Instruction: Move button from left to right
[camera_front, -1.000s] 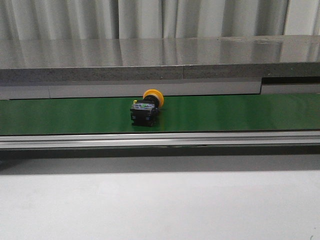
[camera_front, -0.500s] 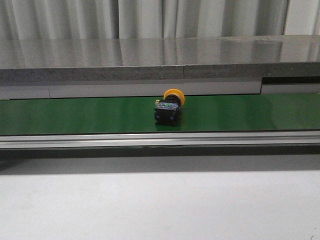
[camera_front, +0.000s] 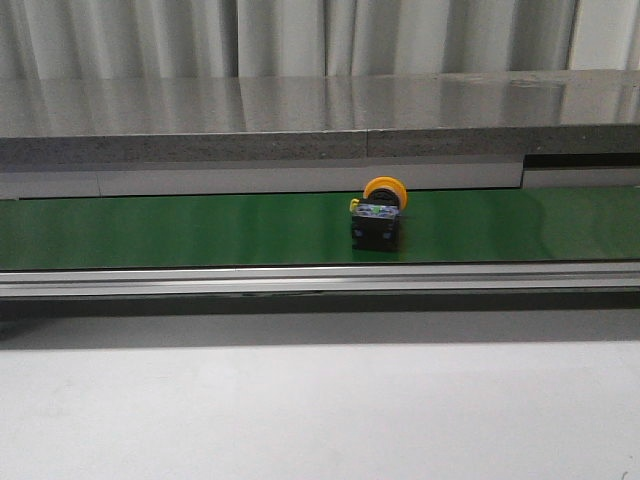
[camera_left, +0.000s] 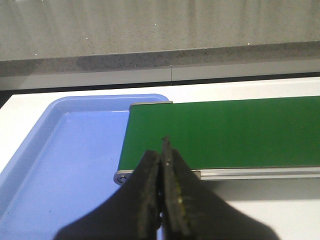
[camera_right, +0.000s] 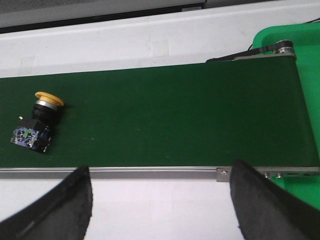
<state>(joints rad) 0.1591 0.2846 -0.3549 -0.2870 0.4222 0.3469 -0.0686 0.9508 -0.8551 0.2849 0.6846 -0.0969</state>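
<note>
Button (camera_front: 378, 218) on green belt (camera_front: 150, 230), grey ledge (camera_front: 300, 120) behind — curtains (camera_front: 300, 35) beyond

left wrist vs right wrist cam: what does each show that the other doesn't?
Left wrist only: the blue tray at one end of the belt, and the left gripper with its fingers closed together, holding nothing.

Right wrist only: the button lying on its side on the belt, the green tray at the belt's other end, and the right gripper with fingers spread wide.

Both: the green conveyor belt with its metal side rail and the white table around it.
</note>
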